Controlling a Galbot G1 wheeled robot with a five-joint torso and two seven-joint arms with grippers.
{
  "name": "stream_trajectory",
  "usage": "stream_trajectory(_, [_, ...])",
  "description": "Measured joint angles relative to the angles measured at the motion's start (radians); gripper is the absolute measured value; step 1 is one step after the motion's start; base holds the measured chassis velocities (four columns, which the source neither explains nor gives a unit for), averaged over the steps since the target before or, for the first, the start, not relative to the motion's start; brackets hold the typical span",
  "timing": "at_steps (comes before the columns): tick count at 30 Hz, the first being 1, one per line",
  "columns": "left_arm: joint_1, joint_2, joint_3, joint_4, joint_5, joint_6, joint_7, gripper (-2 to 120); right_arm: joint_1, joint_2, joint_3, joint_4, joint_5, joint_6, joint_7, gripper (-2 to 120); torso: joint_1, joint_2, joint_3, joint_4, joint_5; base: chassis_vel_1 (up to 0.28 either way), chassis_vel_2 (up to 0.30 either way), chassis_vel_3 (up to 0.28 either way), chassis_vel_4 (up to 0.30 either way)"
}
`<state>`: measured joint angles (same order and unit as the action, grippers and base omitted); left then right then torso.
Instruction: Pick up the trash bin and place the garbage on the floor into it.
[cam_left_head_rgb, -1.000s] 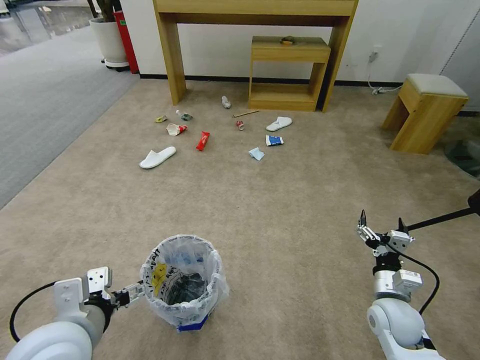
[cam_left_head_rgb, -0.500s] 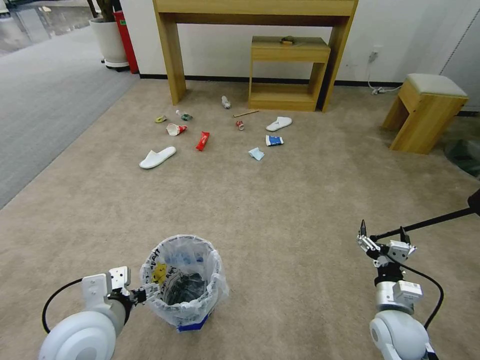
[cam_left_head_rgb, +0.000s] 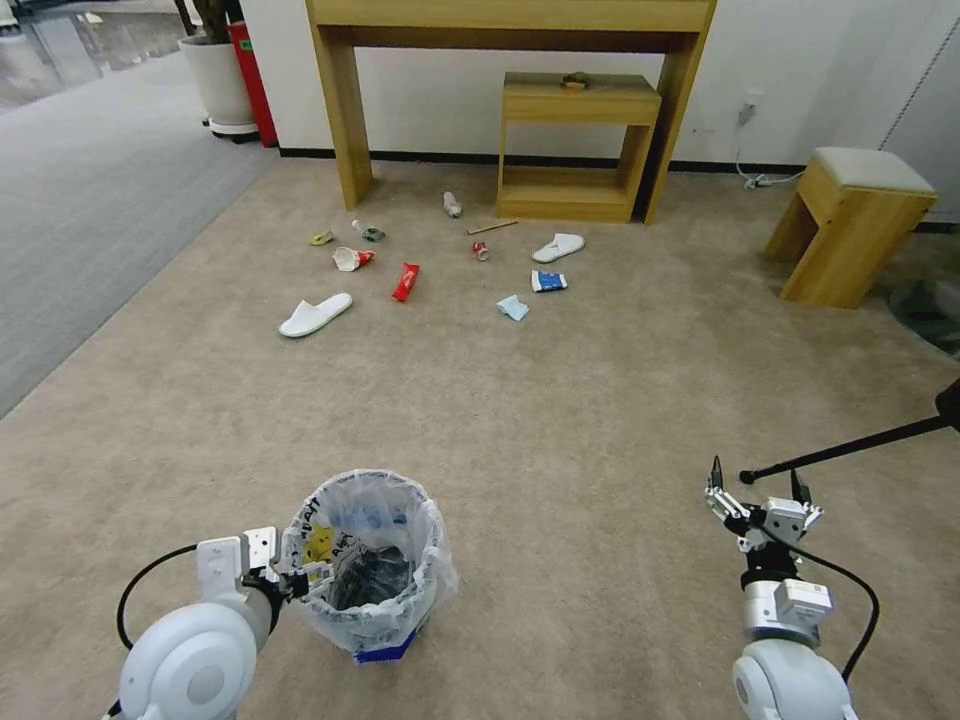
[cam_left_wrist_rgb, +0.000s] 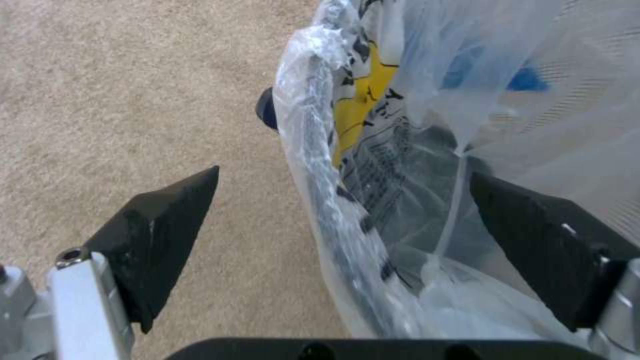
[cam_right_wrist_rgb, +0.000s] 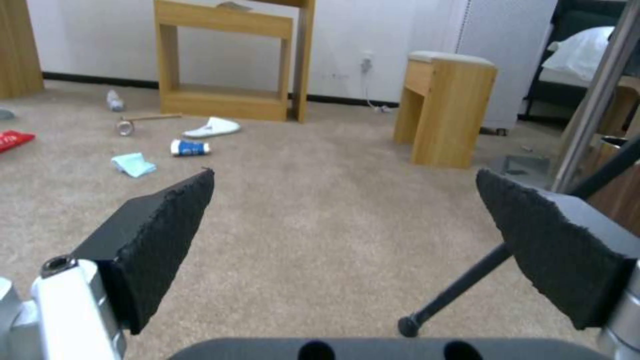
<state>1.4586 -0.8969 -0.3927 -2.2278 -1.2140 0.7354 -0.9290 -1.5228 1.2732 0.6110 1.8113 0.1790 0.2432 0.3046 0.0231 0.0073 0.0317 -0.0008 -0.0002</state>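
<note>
the trash bin (cam_left_head_rgb: 368, 565) stands on the floor (cam_left_head_rgb: 560, 420); its clear bag covers dark and yellow print on the inner wall. the left hand (cam_left_head_rgb: 300, 580) straddles its rim, spread wide, gripping nothing. the right hand (cam_left_head_rgb: 757, 487), well apart from the bin, gapes empty.

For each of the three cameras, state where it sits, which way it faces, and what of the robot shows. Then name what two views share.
Head view: high on the robot, facing forward and down over the floor; both arms show.
Left wrist view: on the left arm, facing the trash bin rim, which runs between the open left gripper fingers.
Right wrist view: on the right arm, facing the garbage and far wall past the open right gripper.
Shared: head and left wrist views both show the bin.
</note>
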Motion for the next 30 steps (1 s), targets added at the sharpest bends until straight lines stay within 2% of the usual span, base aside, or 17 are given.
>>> stream_trajectory(9, [-0.056,-0.019,0.036,0.090,-0.002,0.000,0.006,98,-0.007,0.010,-0.026,-0.035,-0.021,0.004,0.007,100,0.000,0.000,0.000,0.0003,0.0000,0.000,0.000,0.000,0.000])
stream_trajectory(25, [-0.074,-0.043,0.053,0.131,0.026,0.000,0.016,97,0.003,0.013,-0.043,-0.065,-0.030,0.014,0.009,100,0.000,0.000,0.000,0.0001,0.0000,0.000,0.000,0.000,0.000])
stream_trajectory(30, [-0.077,-0.043,0.056,0.133,0.024,0.000,0.015,85,0.009,0.013,-0.045,-0.074,-0.031,0.018,0.009,100,0.000,0.000,0.000,0.0001,0.0000,0.000,0.000,0.000,0.000])
